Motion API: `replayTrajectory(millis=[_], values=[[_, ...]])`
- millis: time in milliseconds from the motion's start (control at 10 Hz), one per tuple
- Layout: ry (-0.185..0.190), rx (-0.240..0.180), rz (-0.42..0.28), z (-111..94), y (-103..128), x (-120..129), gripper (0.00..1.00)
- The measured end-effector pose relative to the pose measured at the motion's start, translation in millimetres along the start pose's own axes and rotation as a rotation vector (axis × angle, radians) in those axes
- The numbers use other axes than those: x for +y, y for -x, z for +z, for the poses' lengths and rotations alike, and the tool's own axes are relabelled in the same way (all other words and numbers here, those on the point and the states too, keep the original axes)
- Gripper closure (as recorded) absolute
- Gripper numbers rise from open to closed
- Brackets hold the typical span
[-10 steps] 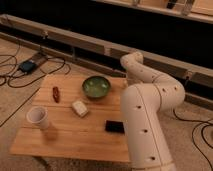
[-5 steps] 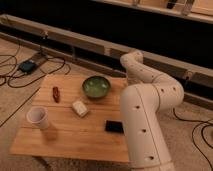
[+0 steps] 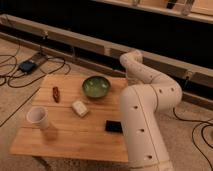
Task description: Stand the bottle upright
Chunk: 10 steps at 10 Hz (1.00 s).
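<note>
Caught just as the gripper closed, low over the worktop. Found, from the left across the worktop [image 3: 65, 140]: a white paper cup [image 3: 39, 117] standing near the left edge, a small reddish item [image 3: 56, 93] behind it, then a small white block [image 3: 79, 108] lying flat near the middle, just in front of the green bowl [image 3: 96, 86] and apart from it. Judged its long axis to run from far-left to near-right, level with the wood. Noted a flat black item [image 3: 113, 126] further right, close to the robot arm [image 3: 150, 110] at the right edge. Could not see the gripper, tucked out of sight behind that arm; took it as pressed together, likely on the bottle. Called next for lifting the bottle, then tipping it onto its base.
</note>
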<state>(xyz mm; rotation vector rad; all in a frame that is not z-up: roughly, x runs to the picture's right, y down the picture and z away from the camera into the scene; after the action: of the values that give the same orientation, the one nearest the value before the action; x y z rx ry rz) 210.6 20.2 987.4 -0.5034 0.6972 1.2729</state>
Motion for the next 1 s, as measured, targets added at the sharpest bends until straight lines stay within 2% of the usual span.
replayTrajectory(millis=[200,600,700,900,1000], values=[[0.034,-0.052,0.049,-10,6,-5,1.0],[0.132,-0.18,0.115,-42,7,-10,1.0],[0.169,-0.238,0.118,-60,8,-9,1.0],[0.23,-0.322,0.104,-84,5,-7,1.0],[0.282,-0.386,0.07,-102,1,-4,1.0]])
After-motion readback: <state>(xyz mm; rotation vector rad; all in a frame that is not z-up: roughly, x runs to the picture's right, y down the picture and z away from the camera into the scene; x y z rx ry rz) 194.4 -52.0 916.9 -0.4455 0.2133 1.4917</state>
